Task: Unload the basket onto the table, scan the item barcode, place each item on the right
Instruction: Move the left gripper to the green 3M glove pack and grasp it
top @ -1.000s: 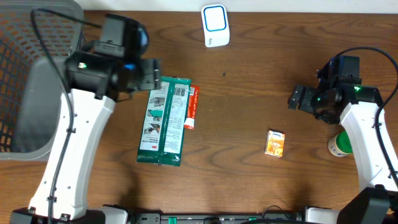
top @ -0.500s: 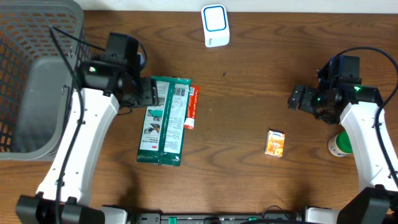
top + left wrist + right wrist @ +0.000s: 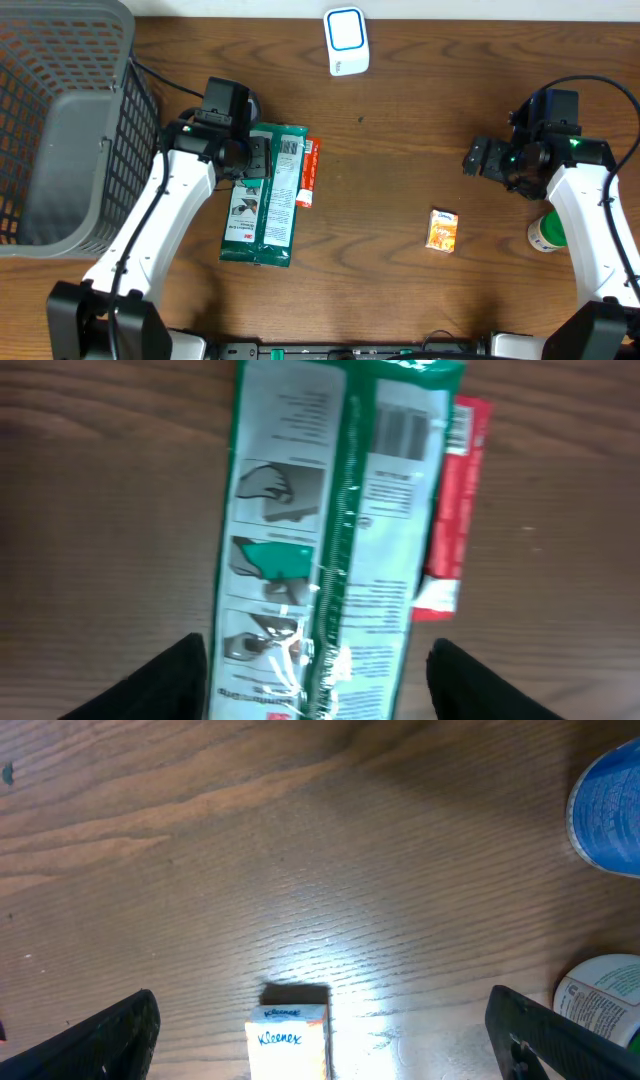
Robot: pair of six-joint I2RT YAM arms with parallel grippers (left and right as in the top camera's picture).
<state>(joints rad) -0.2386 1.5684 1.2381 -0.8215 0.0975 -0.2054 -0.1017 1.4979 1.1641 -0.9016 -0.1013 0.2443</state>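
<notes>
The green pack (image 3: 262,195) lies flat on the table (image 3: 400,250), left of centre, with a red strip (image 3: 310,172) along its right edge. The left gripper (image 3: 320,685) is part open, well above the pack, and the right gripper (image 3: 482,158) is wide and empty. The pack looks light, floppy and slick, so pinch across both edges, clear of the barcode (image 3: 400,430).

white left arm (image 3: 165,205), white right arm (image 3: 590,235), black joints, black cables (image 3: 600,82), green lights (image 3: 575,143), black fingers (image 3: 165,680)
</notes>
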